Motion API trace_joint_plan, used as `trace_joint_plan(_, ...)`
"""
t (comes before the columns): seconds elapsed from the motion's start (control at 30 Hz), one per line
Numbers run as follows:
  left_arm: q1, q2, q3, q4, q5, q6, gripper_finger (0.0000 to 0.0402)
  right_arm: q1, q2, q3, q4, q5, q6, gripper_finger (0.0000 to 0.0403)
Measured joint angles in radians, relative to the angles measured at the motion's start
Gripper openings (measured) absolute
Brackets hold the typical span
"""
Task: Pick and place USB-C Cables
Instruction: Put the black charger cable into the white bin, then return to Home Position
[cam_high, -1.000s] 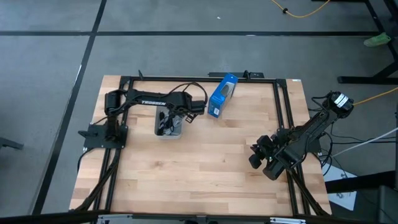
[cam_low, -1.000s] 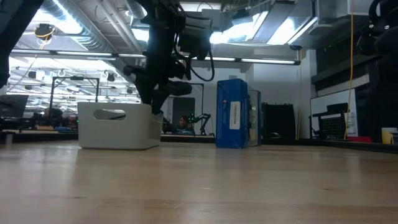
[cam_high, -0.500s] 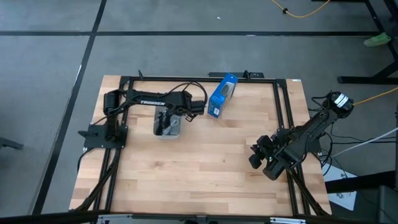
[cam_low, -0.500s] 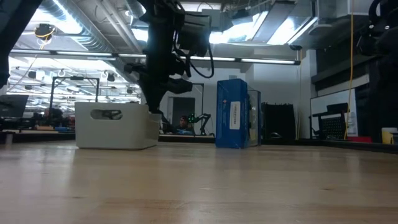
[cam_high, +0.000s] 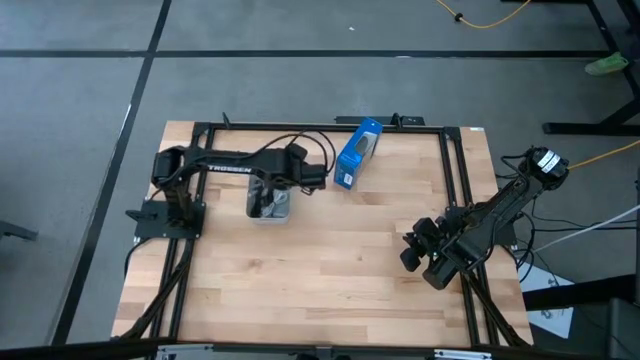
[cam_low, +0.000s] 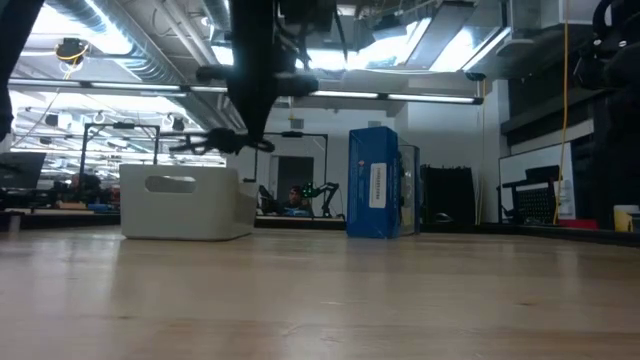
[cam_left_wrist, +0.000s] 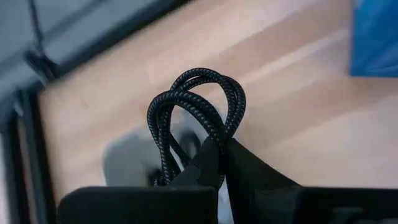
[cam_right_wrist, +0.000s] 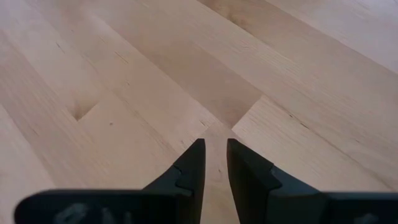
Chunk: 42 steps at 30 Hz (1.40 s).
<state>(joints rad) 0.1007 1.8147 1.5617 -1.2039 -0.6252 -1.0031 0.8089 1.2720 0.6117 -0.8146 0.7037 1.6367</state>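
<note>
The left tool (cam_left_wrist: 214, 155) hung above the small white plastic bin (cam_high: 268, 200) at the far left of the wooden bench (cam_high: 330, 270), its fingers clamped on a bundled black braided USB-C cable (cam_left_wrist: 196, 115). More cables (cam_high: 270, 205) lay in the bin. The upright blue box (cam_high: 357, 153) stood just right of it. The right tool (cam_right_wrist: 212, 163) rested low at the bench's right side, fingers slightly apart, empty.

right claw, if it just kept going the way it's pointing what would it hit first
Most likely the bare wooden table. The right claw points down at the boards, its fingers slightly apart with nothing between them, and nothing shows ahead of it. How far off the wood lies is unclear.
</note>
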Motion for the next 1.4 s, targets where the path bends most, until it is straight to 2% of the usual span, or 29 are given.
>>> trace_joint_plan(0.17, -0.033, -0.004, 0.041, -0.118, 0.062, -0.237, 0.0002, 0.000, 0.000, 0.000, 0.001, 0.001, 0.000, 0.0070)
trace_joint_plan(0.3, -0.039, -0.003, 0.010, -0.156, 0.061, -0.323, 0.0003, 0.000, 0.000, 0.000, 0.001, 0.001, -0.002, 0.0070)
trace_joint_plan(0.67, -0.036, -0.003, -0.045, -0.138, 0.068, -0.356, 0.0013, 0.000, 0.000, 0.000, 0.005, -0.001, -0.052, 0.0070)
trace_joint_plan(1.0, -0.001, -0.003, -0.048, -0.119, 0.068, -0.350, 0.0067, 0.000, 0.000, 0.000, 0.005, -0.001, -0.052, 0.0070)
trace_joint_plan(1.4, -0.002, -0.003, -0.048, -0.133, 0.069, -0.348, 0.0072, 0.000, 0.000, 0.000, 0.004, -0.026, -0.069, 0.0070)
